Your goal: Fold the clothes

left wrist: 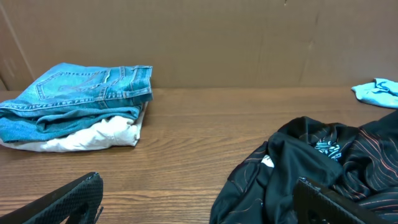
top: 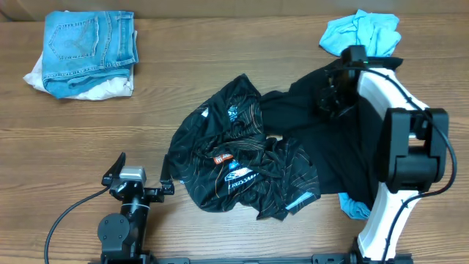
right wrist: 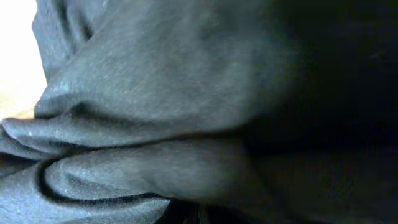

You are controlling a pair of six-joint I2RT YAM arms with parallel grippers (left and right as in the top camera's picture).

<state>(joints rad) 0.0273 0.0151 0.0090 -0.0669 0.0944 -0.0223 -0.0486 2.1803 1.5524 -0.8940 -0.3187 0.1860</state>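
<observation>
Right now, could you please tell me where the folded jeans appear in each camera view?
Overhead: folded jeans at top left, atop a white garment.
Left wrist: left of centre, atop that garment.
Right wrist: not in it; dark fabric fills the view.
Shared landmark: the light-blue cloth, overhead top right, left wrist right edge.

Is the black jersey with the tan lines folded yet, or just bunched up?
Bunched up. The jersey lies in irregular wrinkled heaps on the table, with no flat edges or layers.
</observation>
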